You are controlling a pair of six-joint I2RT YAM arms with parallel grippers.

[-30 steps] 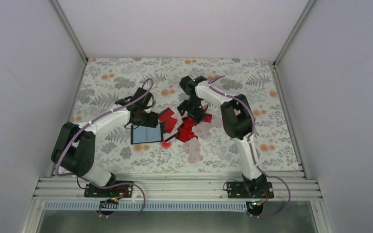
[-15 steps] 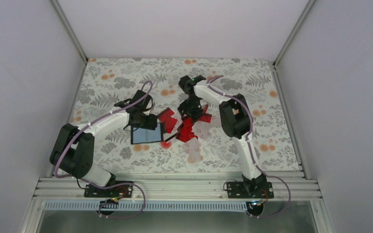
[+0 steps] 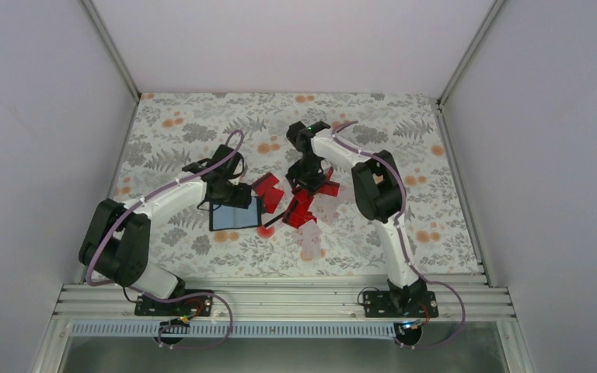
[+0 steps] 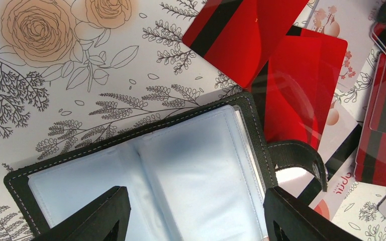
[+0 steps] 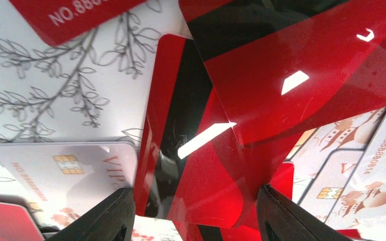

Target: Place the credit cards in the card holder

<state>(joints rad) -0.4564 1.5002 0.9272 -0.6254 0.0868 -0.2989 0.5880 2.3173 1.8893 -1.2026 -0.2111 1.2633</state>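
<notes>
Red credit cards (image 5: 201, 150) within right hand (image 5: 195, 203) (grip unclear).

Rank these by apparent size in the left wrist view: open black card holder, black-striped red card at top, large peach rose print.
1. Open black card holder with pale plastic sleeves, largest.
2. Black-striped red card at top, partly cut off by the frame.
3. Large peach rose print, smallest.

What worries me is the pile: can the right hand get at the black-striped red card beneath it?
Probably yes: the right hand is directly over the black-striped red card, which is partly covered. A second red card overlaps one edge and might hamper lifting.
</notes>
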